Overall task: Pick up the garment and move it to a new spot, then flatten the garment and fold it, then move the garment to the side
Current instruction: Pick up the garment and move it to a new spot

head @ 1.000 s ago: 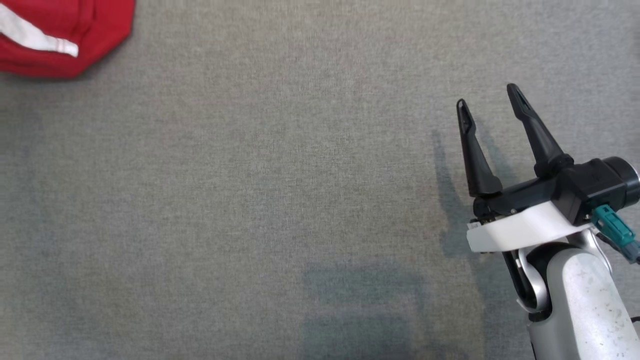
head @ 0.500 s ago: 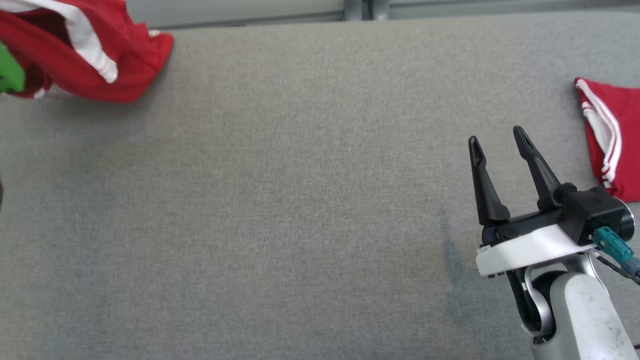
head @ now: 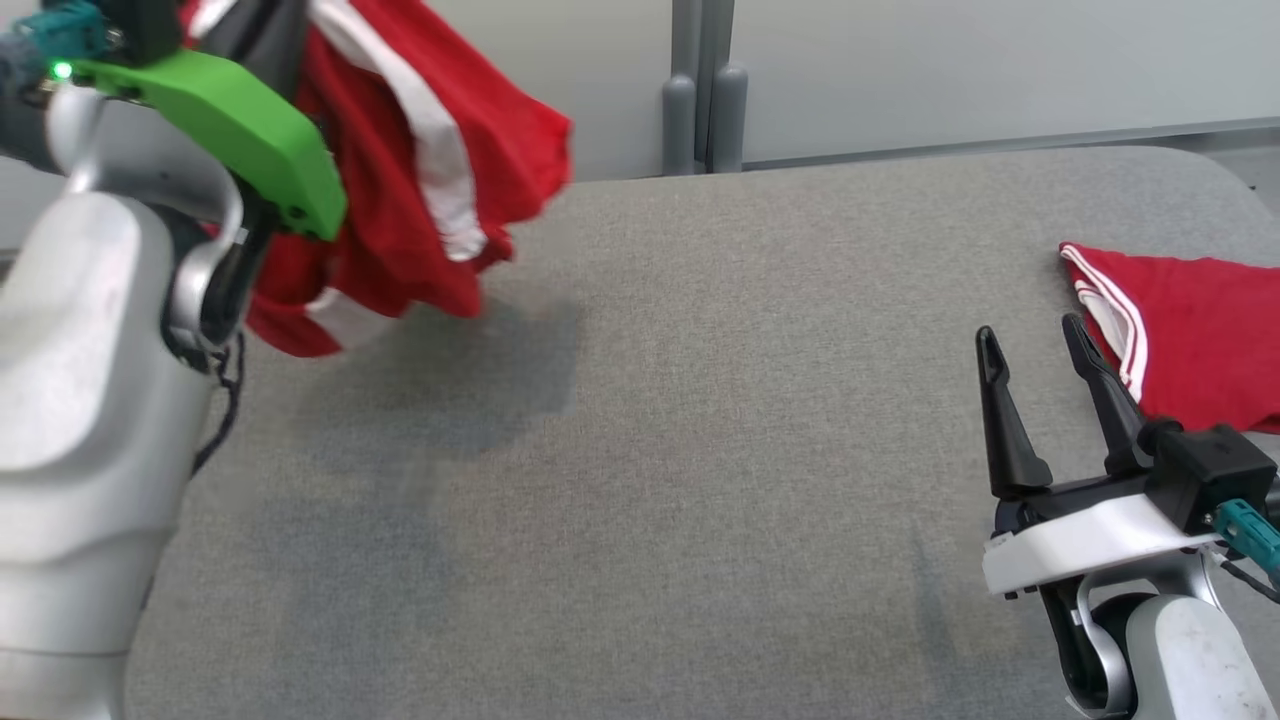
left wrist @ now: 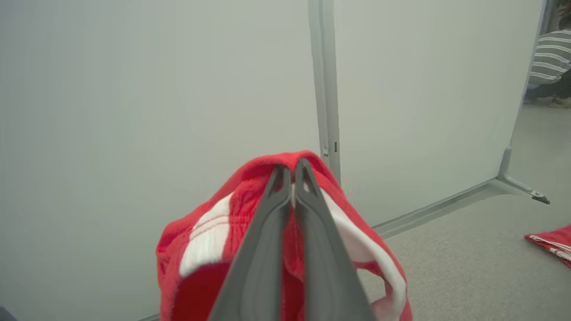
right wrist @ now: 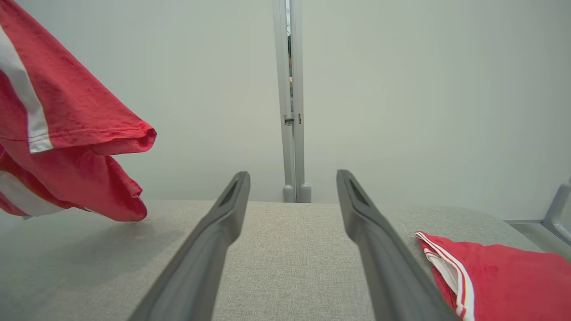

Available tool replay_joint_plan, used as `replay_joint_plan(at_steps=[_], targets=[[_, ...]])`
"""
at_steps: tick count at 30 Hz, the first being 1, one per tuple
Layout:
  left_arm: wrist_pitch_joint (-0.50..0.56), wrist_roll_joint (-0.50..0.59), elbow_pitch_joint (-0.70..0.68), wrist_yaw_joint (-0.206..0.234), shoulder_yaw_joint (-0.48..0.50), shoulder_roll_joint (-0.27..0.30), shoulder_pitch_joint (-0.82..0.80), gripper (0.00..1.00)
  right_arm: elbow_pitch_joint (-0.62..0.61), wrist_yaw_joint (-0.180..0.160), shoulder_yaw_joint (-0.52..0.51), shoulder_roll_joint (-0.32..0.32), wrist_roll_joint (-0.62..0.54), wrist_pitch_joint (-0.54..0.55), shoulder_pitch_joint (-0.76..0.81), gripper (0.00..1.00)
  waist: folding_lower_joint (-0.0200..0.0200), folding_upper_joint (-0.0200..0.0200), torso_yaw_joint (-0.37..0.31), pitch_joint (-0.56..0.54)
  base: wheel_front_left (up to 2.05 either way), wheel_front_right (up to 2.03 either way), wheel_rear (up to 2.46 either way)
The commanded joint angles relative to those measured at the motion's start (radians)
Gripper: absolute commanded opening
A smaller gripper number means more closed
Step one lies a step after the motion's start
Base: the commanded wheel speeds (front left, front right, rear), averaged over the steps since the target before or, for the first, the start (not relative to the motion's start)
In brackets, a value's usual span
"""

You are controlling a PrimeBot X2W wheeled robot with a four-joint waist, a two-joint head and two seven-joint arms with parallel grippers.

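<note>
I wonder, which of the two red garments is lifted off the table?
The red garment on the robot's left, hanging bunched from the shut left gripper. The other red garment lies flat on the table near the open right gripper.

The garment (head: 370,240) is running off head view's top edge, hiding left gripper (left wrist: 293,178) tips there; second red garment (head: 1200,340) being cut by right edge; striped-shirt person (left wrist: 549,58) mostly cropped.
</note>
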Motion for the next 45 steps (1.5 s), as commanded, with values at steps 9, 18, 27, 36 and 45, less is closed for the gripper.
replay_joint_plan(at_steps=[9, 18, 27, 36, 45], targets=[[0.113, 0.017, -0.347, 0.104, -0.046, -0.014, 0.101, 0.00, -0.012, 0.000, -0.007, -0.003, 0.010, -0.005, 0.021, 1.00, 0.0001, 0.0097, -0.021, -0.007, 0.00, 0.00, 0.00], [0.125, 0.031, -0.343, 0.203, -0.110, -0.069, 0.258, 0.00, 0.016, 0.000, 0.023, -0.003, 0.032, -0.017, -0.011, 1.00, 0.0001, 0.0097, -0.035, 0.038, 0.00, 0.00, 0.00], [-0.077, 0.015, 0.066, 0.238, -0.111, -0.204, 0.315, 0.00, 0.058, 0.000, 0.074, -0.003, 0.041, -0.035, -0.061, 1.00, 0.0001, 0.0097, -0.104, 0.097, 0.00, 0.00, 0.00], [-0.222, -0.017, 0.404, 0.222, -0.067, -0.261, 0.237, 0.00, 0.088, 0.000, 0.126, -0.002, 0.044, -0.047, -0.072, 1.00, 0.0001, 0.0097, -0.184, 0.140, 0.00, 0.00, 0.00], [-0.341, -0.043, 0.531, 0.169, -0.059, -0.299, 0.184, 1.00, 0.110, 0.000, 0.147, -0.002, 0.049, -0.046, -0.051, 1.00, 0.0001, 0.0097, -0.152, 0.117, 0.00, 0.00, 0.00]])
